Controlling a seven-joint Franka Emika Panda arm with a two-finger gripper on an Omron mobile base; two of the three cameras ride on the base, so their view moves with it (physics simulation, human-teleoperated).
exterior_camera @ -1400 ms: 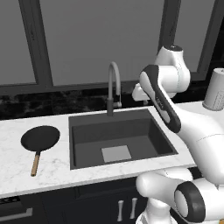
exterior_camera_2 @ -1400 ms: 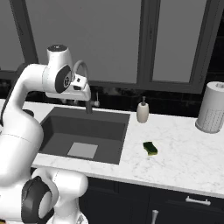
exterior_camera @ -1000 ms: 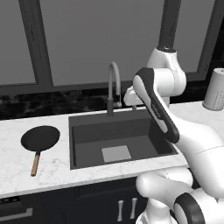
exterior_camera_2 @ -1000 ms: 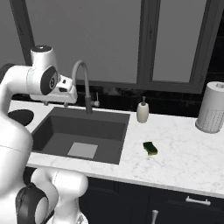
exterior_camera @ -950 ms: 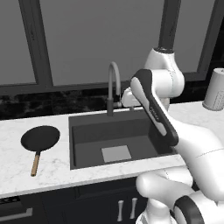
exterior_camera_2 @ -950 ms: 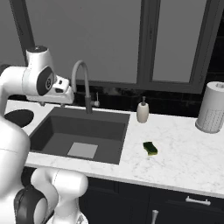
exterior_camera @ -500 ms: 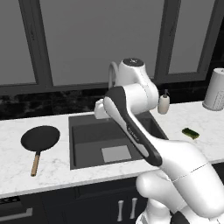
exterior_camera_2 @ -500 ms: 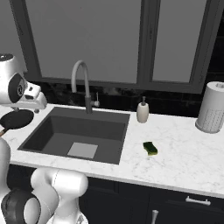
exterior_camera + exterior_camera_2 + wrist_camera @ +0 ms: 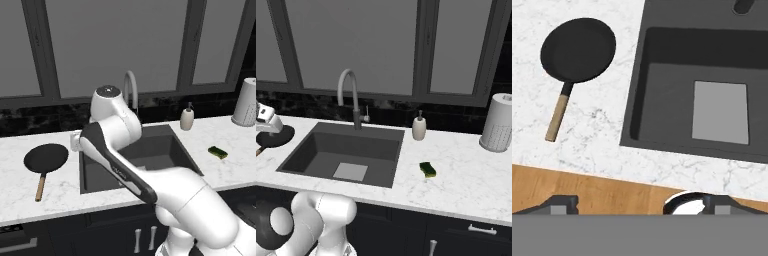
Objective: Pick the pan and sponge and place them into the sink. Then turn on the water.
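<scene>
Hand view | pan [image 9: 578, 49] left of sink [image 9: 662, 90], handle toward counter's front edge | jaws wide apart, empty

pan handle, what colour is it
Light brown, like wood, below a short black neck on the pan. It shows best in the hand view.

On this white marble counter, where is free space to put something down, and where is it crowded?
Free patches: the marble between the round black frying pan and the dark grey sink; the front strip below the pan's wooden handle; the wide stretch between the small green sponge and the white paper towel roll. Tightest: behind the sink, around the grey gooseneck faucet and beige soap bottle.
</scene>
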